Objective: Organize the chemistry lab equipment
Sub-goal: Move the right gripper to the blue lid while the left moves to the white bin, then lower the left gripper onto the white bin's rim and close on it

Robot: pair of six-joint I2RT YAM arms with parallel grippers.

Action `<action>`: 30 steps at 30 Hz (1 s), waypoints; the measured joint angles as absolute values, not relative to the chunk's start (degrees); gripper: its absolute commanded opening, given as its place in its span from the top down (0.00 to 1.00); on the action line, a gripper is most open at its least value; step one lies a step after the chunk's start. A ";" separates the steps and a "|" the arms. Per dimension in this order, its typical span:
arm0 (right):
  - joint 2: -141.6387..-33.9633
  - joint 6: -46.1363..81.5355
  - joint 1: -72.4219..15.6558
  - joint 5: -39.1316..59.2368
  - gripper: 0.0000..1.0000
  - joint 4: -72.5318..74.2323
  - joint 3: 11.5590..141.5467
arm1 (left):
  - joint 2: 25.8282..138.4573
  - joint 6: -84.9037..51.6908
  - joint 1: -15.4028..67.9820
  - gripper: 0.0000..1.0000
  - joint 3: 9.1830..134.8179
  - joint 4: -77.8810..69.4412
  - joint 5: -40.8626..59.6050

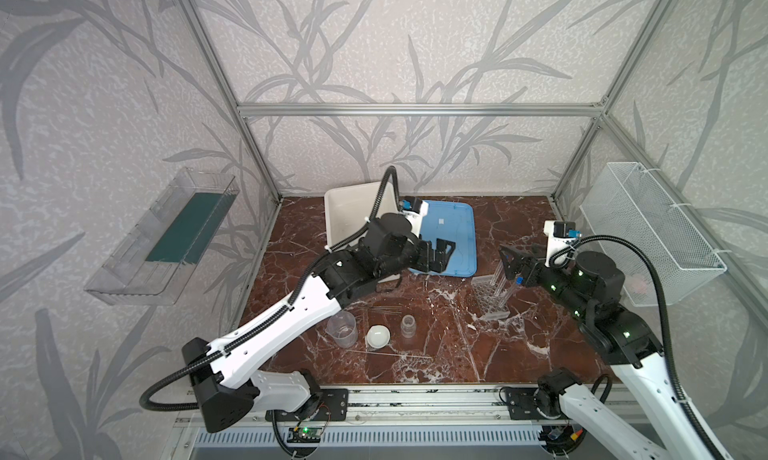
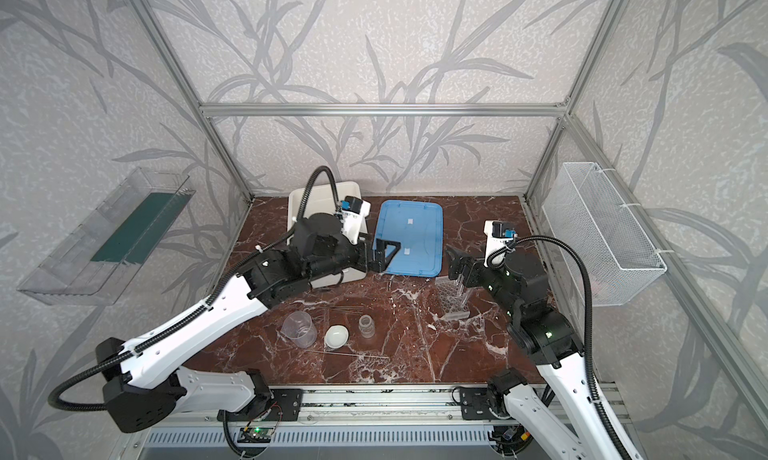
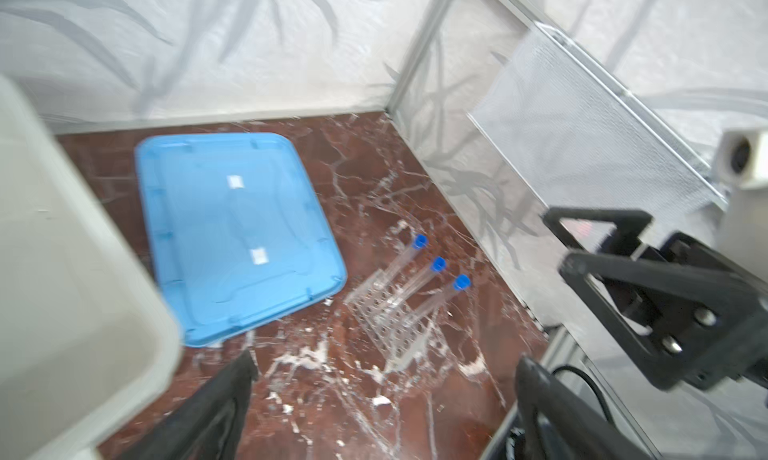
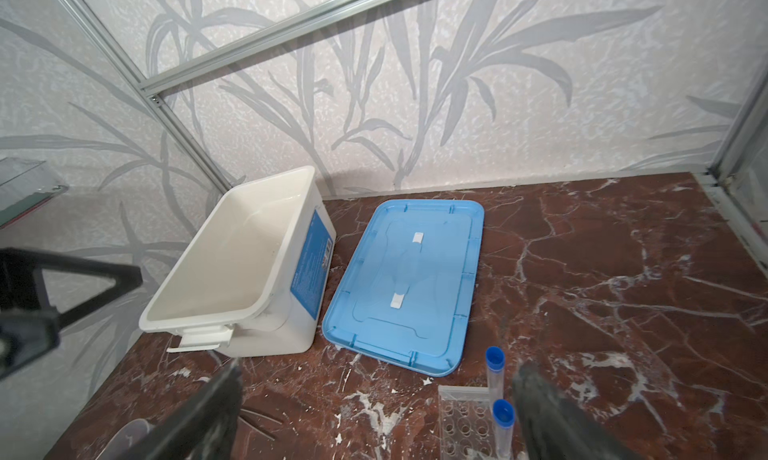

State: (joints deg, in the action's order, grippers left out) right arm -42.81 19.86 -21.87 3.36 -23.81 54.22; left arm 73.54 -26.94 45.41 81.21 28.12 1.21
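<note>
Nearby: white bin point(image 4: 266, 333) | blue lid point(image 4: 403, 271) beside rack point(image 3: 386, 316) | tubes point(image 3: 437, 265) standing inside

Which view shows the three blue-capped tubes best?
The left wrist view: all three blue-capped tubes stand in the rack, caps visible. The right wrist view shows only two caps; both top views show them small and faint.

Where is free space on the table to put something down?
Bare marble table lies in front of the clear rack, right of the small jar; also behind the rack, right of the blue lid. Crowded: beaker, white dish, jar and thin rods at front left.
</note>
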 measured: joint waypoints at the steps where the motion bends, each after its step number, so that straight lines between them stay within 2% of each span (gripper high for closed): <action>1: -44.47 19.92 -23.18 3.60 0.01 -24.16 54.96 | 73.14 -26.46 43.38 0.01 82.21 30.24 0.36; 9: -61.25 16.64 -39.22 -1.50 0.01 -28.49 66.35 | 72.49 -25.56 27.03 0.02 84.93 41.76 -5.34; 11: -63.79 15.79 -42.68 -3.64 0.01 -28.60 67.75 | 73.91 -25.89 22.39 0.10 84.97 43.62 -5.54; 13: -65.60 15.14 -45.25 -5.63 0.01 -28.62 68.31 | 77.10 -26.35 18.52 0.11 85.91 46.02 -6.94; 25: -67.81 12.75 -46.46 -8.60 0.01 -26.02 65.84 | 95.26 -27.18 9.45 0.25 88.66 47.42 -12.19; 30: -66.98 11.88 -46.46 -9.04 0.01 -24.56 62.96 | 98.28 -27.62 8.32 0.40 90.52 47.16 -13.58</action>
State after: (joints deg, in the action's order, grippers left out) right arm -66.98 11.88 -46.46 -9.04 -24.56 62.96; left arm 98.28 -27.62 8.32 90.52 47.16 -13.58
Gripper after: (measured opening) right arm 0.991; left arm 0.643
